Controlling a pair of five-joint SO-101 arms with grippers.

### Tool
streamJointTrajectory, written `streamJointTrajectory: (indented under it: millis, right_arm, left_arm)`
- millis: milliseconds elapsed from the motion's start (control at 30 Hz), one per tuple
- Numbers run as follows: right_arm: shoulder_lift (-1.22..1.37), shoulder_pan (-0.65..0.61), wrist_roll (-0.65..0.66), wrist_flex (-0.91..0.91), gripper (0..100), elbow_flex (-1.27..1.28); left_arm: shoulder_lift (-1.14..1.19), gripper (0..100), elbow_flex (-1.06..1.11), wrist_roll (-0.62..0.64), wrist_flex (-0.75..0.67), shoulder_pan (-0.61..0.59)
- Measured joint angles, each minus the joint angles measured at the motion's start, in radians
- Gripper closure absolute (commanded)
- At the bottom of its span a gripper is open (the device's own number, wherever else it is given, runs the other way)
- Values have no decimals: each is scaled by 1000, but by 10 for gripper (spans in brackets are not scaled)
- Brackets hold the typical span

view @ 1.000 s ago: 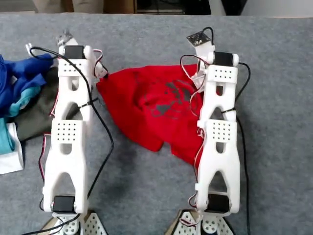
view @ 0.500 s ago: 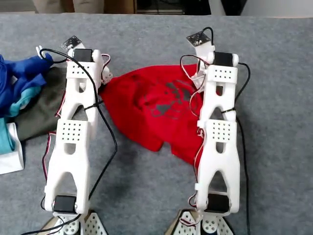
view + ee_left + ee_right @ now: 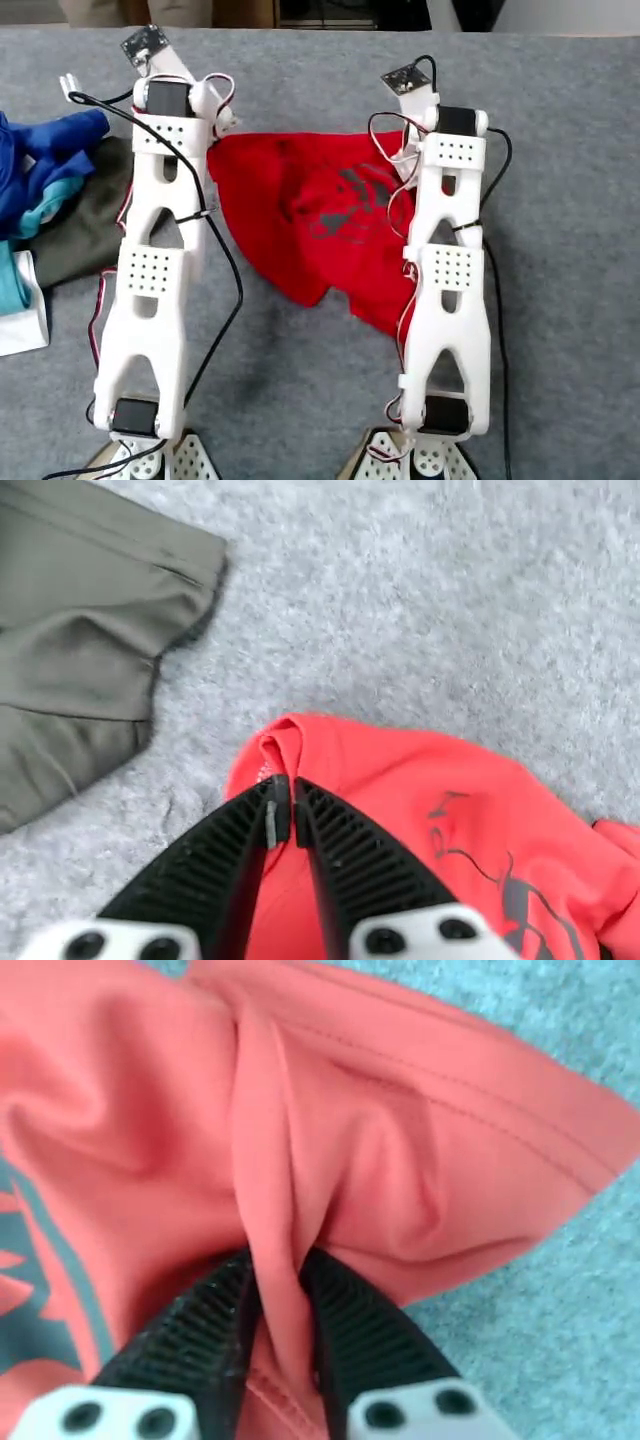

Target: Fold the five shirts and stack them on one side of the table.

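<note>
Fabric sits in both claws: your left gripper (image 3: 283,815) pinches the 10 o'clock corner of the mid-table red shirt (image 3: 300,215); your right gripper (image 3: 277,1295) clamps a fold near 2 o'clock, its edge hidden beneath the right arm (image 3: 447,270).

I see the table (image 3: 570,150) lit evenly and softly from overhead, with faint shadows pooled beside the arms (image 3: 150,290). On the right wrist view the red shirt (image 3: 400,1160) carries gentle shading in its folds, darkest against the right claw (image 3: 278,1265).
</note>
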Motion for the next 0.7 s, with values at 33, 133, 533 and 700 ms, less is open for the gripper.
streamJointTrajectory:
  millis: [33, 133, 533, 700]
  right_arm:
    - [0, 0, 0, 0, 977, -3]
    - [0, 0, 0, 2, 977, -3]
    - [-26, 37, 8, 28, 978, -3]
    - [-87, 52, 41, 58, 979, -3]
  left_arm:
    - [0, 981, 0, 0, 0, 2]
    - [-2, 981, 21, -28, 0, 2]
    - [-265, 981, 454, -117, 0, 54]
    - [-413, 981, 773, -117, 0, 126]
